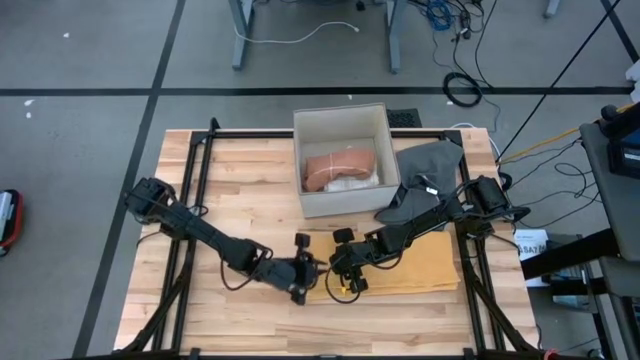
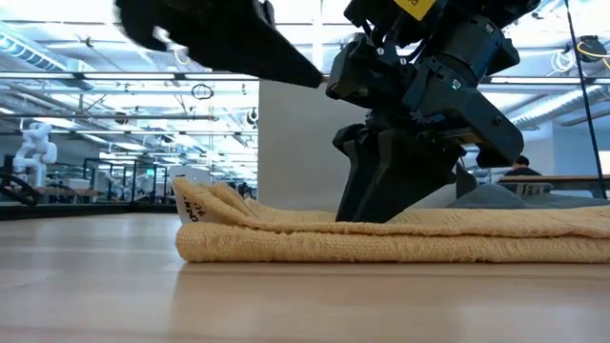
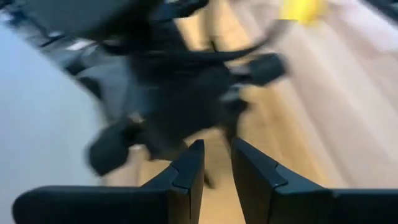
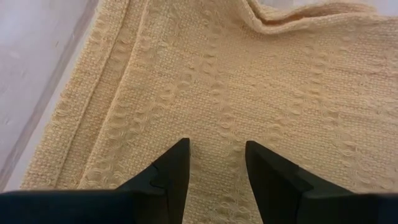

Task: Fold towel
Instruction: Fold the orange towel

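Pressing down on the folded yellow towel (image 1: 420,262) at the desk's (image 1: 240,190) right front, right gripper (image 4: 214,163) jaws apart, probably flattening it; left gripper (image 3: 214,165) jaws slightly parted, empty, alongside.

1 yellow towel (image 1: 420,262), 1 grey cloth (image 1: 432,163), 1 box (image 1: 342,125), 2 hands: left (image 1: 312,277), right (image 1: 345,282).

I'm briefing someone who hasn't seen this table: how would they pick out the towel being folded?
Start at the open white box at the far middle of the wooden table. On the near side of it, toward the right, lies a flat yellow towel with the right gripper over its left end. Its woven yellow cloth sets it apart from the crumpled grey cloth beside the box.
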Available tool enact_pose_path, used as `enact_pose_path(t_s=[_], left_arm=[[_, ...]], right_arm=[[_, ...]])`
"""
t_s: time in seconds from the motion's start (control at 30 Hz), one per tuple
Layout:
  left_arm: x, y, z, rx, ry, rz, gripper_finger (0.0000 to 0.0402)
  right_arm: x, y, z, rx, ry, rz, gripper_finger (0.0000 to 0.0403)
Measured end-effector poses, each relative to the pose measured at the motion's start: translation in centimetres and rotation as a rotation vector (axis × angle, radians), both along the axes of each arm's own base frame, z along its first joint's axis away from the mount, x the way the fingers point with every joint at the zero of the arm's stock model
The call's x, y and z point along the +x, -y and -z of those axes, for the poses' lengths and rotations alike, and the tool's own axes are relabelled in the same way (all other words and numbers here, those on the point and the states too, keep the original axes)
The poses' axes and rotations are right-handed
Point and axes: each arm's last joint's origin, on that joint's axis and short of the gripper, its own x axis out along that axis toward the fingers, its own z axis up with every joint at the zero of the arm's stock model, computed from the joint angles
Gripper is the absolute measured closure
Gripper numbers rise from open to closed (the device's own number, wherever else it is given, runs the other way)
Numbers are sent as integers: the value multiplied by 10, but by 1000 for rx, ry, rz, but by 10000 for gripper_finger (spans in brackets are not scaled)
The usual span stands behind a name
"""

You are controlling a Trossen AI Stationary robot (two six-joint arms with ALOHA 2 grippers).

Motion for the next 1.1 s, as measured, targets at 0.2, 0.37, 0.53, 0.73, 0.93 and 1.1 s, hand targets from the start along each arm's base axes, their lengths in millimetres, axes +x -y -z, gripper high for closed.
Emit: enact_pose_path(t_s=[0.2,0.37,0.53,0.73,0.93,1.1], left_arm=[[14,-32,-2,-18,25,-102,314],[22,-57,-1,-129,-1,-79,314],[25,-66,-1,-236,-25,-24,314],[21,-49,0,-281,-46,81,314],[15,-32,8,-299,-129,131,314],[9,-24,20,-312,-213,126,314]], right_arm=[[-2,2,2,-8,-18,13,259],[-4,3,4,-16,-48,19,259],[-7,3,4,-15,-83,22,259],[-8,0,4,27,-104,47,259],[-7,0,4,-35,-84,-38,259],[-6,2,3,-68,-66,-58,259]])
